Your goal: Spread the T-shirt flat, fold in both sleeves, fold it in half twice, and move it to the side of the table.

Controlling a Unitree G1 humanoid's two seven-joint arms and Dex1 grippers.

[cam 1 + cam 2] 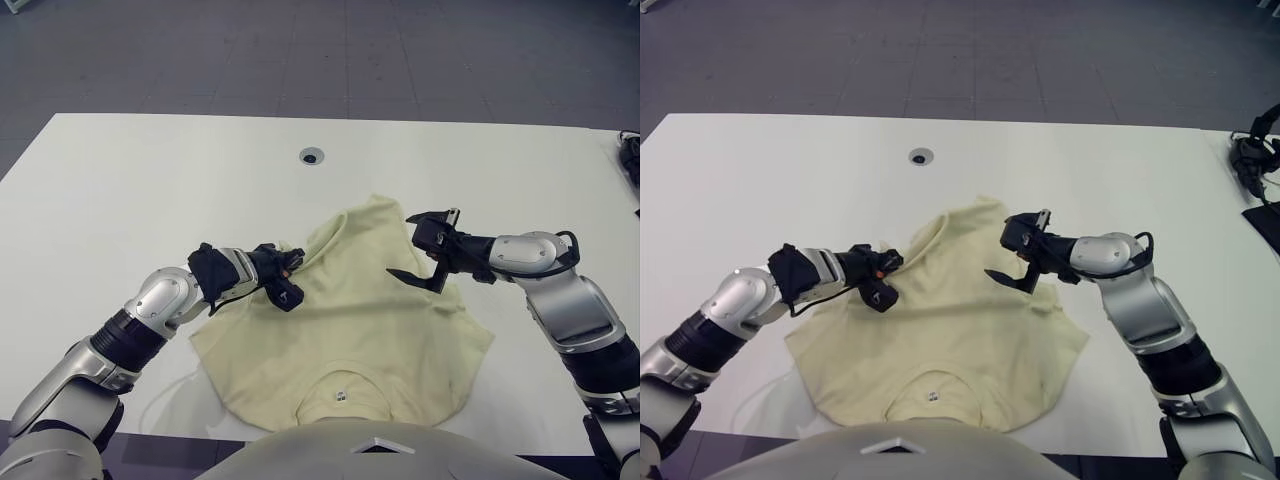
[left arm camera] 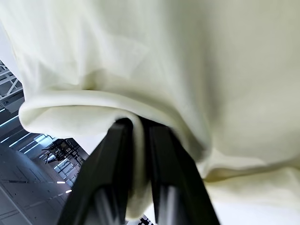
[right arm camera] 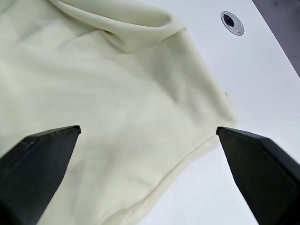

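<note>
Pincer on the left (image 1: 285,280) is gripping a T-shirt (image 1: 350,330) fold; the right pincer (image 1: 398,245) is hovering open above it, so grabbing the opposite edge and pulling apart gently seems wisest.

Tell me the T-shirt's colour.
Pale yellow, plain T-shirt; clearest in the left eye view.

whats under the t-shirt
The T-shirt lies on the white table, bare around it; the surface beneath the cloth is covered. The left gripper pinches one fold.
</note>
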